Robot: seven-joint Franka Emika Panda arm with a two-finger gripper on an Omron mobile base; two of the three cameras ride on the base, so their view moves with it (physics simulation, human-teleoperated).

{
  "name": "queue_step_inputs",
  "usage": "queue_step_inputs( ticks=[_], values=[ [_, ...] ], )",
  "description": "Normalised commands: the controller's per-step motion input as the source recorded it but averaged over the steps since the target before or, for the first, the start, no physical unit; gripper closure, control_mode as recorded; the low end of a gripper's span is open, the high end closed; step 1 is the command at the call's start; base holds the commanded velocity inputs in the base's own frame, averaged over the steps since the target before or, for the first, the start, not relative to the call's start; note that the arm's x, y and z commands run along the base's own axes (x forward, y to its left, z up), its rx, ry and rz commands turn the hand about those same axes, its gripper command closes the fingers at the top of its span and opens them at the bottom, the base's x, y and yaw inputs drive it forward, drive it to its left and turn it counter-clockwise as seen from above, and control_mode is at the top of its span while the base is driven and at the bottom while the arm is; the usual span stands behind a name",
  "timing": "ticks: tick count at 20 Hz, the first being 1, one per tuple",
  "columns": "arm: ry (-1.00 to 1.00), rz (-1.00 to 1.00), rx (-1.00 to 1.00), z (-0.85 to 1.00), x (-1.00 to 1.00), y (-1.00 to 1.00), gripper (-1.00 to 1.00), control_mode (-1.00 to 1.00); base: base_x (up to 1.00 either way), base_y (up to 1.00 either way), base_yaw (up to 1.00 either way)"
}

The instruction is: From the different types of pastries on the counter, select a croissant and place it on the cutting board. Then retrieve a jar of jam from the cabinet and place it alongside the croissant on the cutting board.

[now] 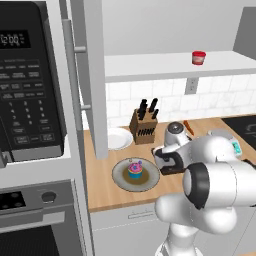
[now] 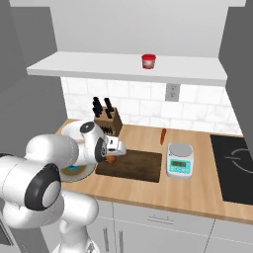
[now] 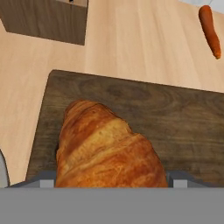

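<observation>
The hand (image 2: 111,157) is pinching the croissant (image 3: 105,148) right over the near-left corner of the cutting board (image 3: 175,118). The pastry's long axis runs straight out ahead of the hand along the board, so I'd guess it just needs lowering and letting go. The jar of jam (image 2: 148,61) sits up on the cabinet (image 2: 89,66) shelf, above and to the right.

Golden-brown crescent croissant (image 3: 105,146) fills lower centre, lying over the left part of the dark brown rectangular wooden cutting board (image 3: 175,127). Board rests on the light tan wooden tabletop (image 3: 127,41). Thin orange carrot (image 3: 210,31) lies on the tabletop beyond the board's far right. Brown wooden block (image 3: 48,19) stands beyond its far left corner.
</observation>
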Motion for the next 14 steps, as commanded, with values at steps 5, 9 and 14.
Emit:
queue_step_inputs(
  ticks=[5,9,14],
  values=[
    [0.01,0.0,-0.01,0.0,0.0,0.0,-1.0,-1.0,0.0,0.0,0.0],
    [0.0,0.0,0.03,0.0,0.0,0.0,-1.0,-1.0,0.0,0.0,0.0],
    [0.0,0.0,0.09,0.02,0.01,0.0,-1.0,-1.0,0.0,0.0,0.0]
  ],
)
